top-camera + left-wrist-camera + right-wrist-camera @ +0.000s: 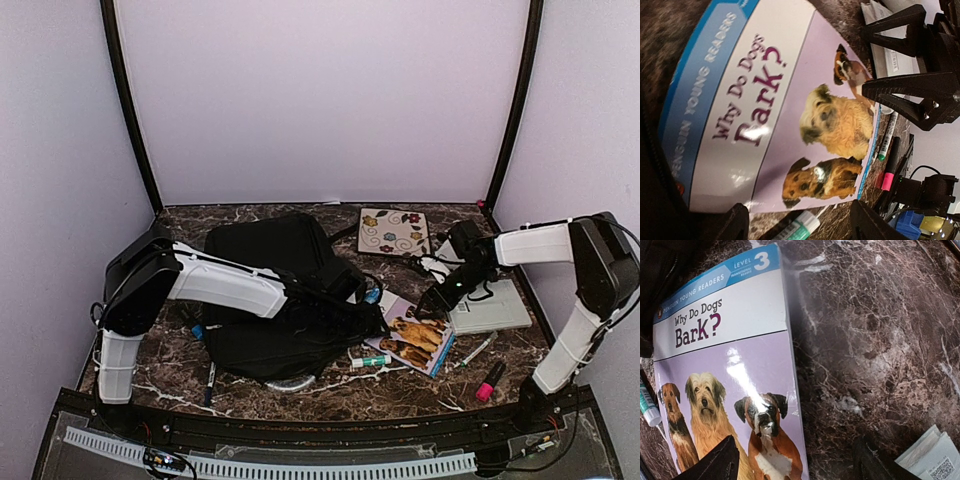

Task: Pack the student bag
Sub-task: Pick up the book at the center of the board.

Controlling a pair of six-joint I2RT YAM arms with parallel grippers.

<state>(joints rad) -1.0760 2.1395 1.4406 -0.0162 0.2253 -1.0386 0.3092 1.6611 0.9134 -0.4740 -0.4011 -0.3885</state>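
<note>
Student bag (285, 290) lies centre-left in top view, dog book (415, 340) flat on table (330, 395) at its right edge, prob. staged for sliding in; left end effector (802, 222) & right end effector (795, 460) hover over the book, both released, empty.

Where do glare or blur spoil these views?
Left wrist: the book cover is blurred, with a glare patch near its lower edge. Right wrist: sharp print, a glare streak across the cover. Top external: even light, student bag detail lost in black.
</note>
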